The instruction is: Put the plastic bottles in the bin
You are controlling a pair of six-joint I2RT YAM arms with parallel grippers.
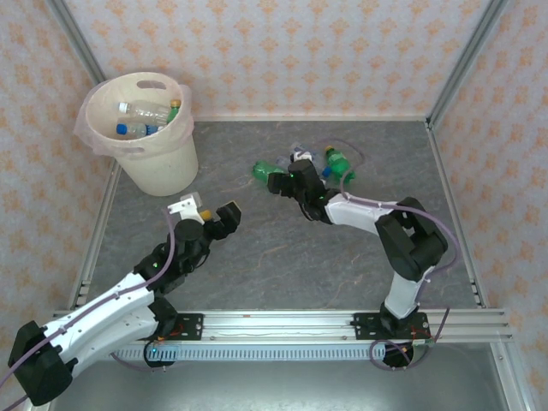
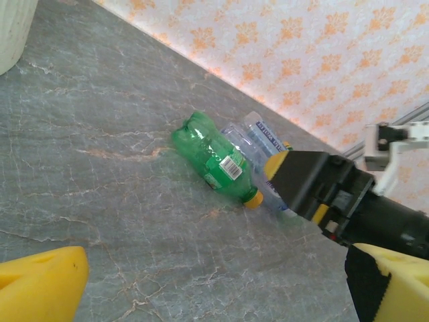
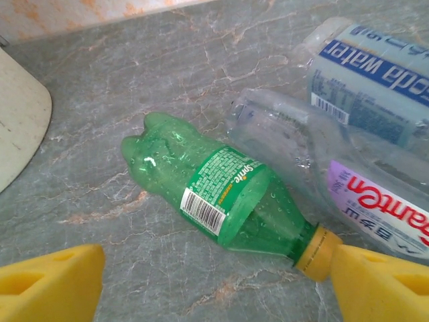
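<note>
Bottles [image 1: 145,120] lie heaped inside the bin [image 1: 158,171] at the upper left of the top view. Two are clear, one of them with a blue cap, and one is green, which suggests the sorting is well along. What is left sits in a loose cluster on the grey table [image 1: 257,265] at upper centre. The right gripper [image 3: 214,285] hangs low at that cluster with its jaws spread wide and nothing held. One yellow pad [image 3: 47,282] is at the lower left of the wrist view, and the other is at the lower right, just beside the yellow cap [image 3: 318,253] of the green bottle [image 3: 221,194]. That bottle lies on its side, slantwise ahead of the jaws, with its base toward the upper left and its cap toward the lower right. To take it across the waist, the wrist would probably need to advance and turn a little. It looks like the sensible first pick, being the outermost of the group. The clear bottle with the purple label [image 3: 355,194] presses against its right flank, and the soda-water bottle [image 3: 375,74] lies beyond at the upper right. A second green bottle [image 1: 339,161] rests further right in the top view. The left gripper [image 1: 208,216] is likewise wide and empty, poised over bare table at centre-left between bin and cluster, seemingly parked clear of the work.
</note>
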